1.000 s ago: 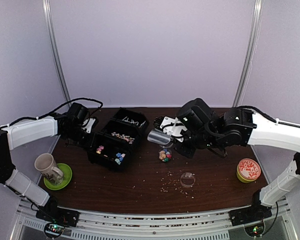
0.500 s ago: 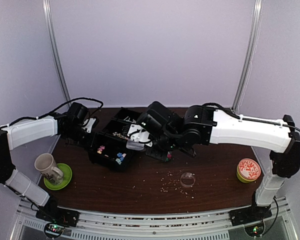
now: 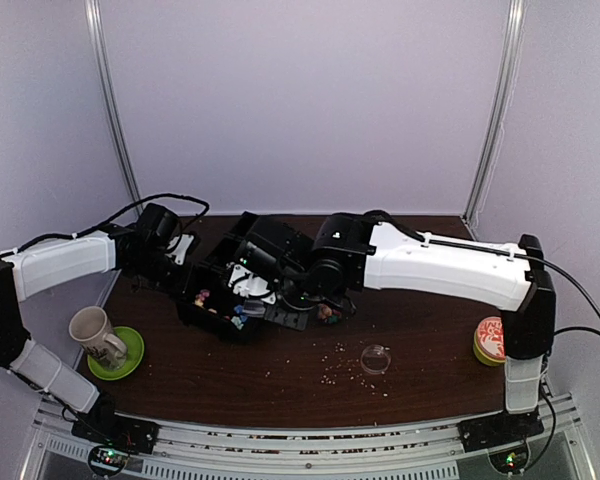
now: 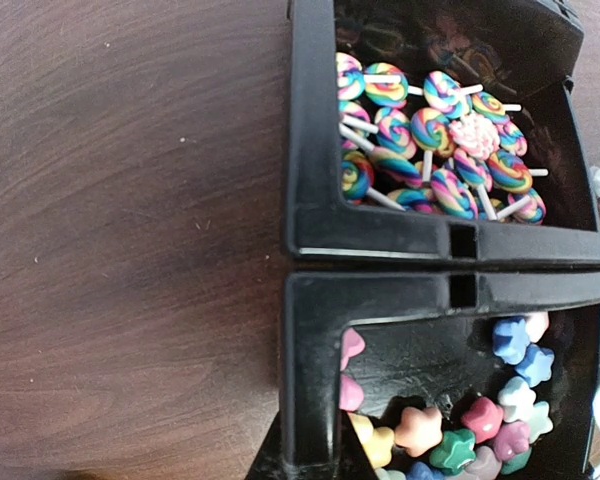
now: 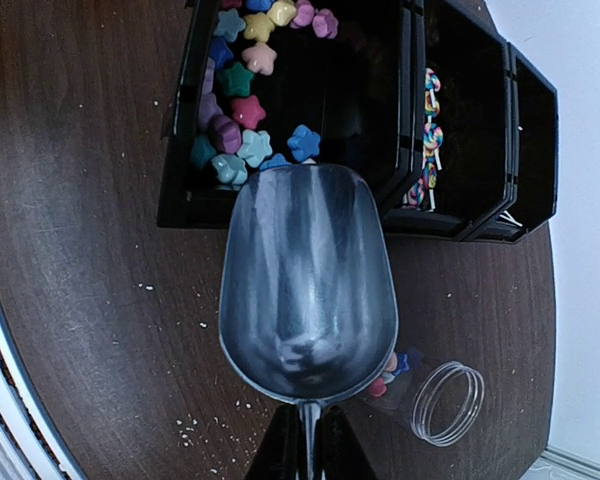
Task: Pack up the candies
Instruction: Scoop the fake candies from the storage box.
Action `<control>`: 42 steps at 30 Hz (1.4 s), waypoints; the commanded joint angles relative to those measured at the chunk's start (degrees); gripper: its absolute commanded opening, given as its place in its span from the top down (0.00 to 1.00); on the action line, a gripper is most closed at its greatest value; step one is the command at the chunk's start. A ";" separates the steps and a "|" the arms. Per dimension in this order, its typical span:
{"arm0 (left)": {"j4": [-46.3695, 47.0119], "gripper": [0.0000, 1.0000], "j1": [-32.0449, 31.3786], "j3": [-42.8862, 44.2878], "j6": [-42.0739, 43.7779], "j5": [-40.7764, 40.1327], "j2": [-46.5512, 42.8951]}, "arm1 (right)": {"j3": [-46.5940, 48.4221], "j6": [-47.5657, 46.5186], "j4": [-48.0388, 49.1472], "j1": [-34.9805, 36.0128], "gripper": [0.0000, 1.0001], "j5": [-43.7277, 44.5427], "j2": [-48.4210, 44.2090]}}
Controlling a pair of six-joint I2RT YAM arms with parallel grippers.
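Observation:
Three black bins (image 3: 220, 285) stand in a row on the brown table. In the left wrist view, star candies (image 4: 470, 420) fill the near bin and rainbow lollipops (image 4: 430, 140) fill the bin beside it. My left gripper (image 4: 315, 448) is shut on the near bin's wall (image 4: 315, 330). My right gripper (image 5: 308, 435) is shut on the handle of a metal scoop (image 5: 308, 290). The empty scoop hovers at the right edge of the bin of star candies (image 5: 242, 110). A small clear jar (image 5: 445, 402) holding a few candies (image 5: 390, 364) sits to the right of the scoop.
A mug (image 3: 95, 332) on a green saucer (image 3: 128, 352) stands at the front left. A clear lid (image 3: 376, 358) lies amid pale crumbs (image 3: 338, 372) near the front. A round tin with an orange lid (image 3: 492, 340) sits at the right, partly behind the right arm.
My right arm has swung left with the scoop, from above the clear jar to the front bin. The left arm has not moved.

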 commanded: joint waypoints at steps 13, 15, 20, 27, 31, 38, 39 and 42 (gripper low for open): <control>8.92 1.00 -4.45 5.27 3.16 -2.13 -4.81 | 9.60 2.29 -5.53 0.16 1.00 -2.54 10.64; 9.12 1.00 -4.78 5.32 3.24 -1.68 -5.01 | 10.68 2.44 -5.79 0.19 1.00 -2.70 12.09; 11.04 1.00 -5.15 4.57 3.57 0.31 -6.25 | 14.07 2.46 -6.15 0.19 1.00 -3.24 15.36; 14.25 1.00 -5.37 2.99 3.70 3.17 -8.34 | 16.29 2.58 -2.84 0.10 1.00 -6.76 19.03; 14.50 1.00 -5.37 2.97 3.65 3.56 -8.32 | 14.96 2.97 1.80 0.10 1.00 -8.49 19.88; 15.83 1.00 -5.33 2.37 3.66 4.83 -9.17 | 10.15 3.91 11.44 0.07 1.00 -12.58 19.85; 15.94 1.00 -5.32 2.29 3.69 4.78 -9.27 | 9.23 4.08 12.89 0.04 1.00 -12.96 19.67; 16.11 1.00 -5.34 2.16 3.70 5.00 -9.45 | 4.77 4.09 17.69 0.05 1.00 -14.36 18.72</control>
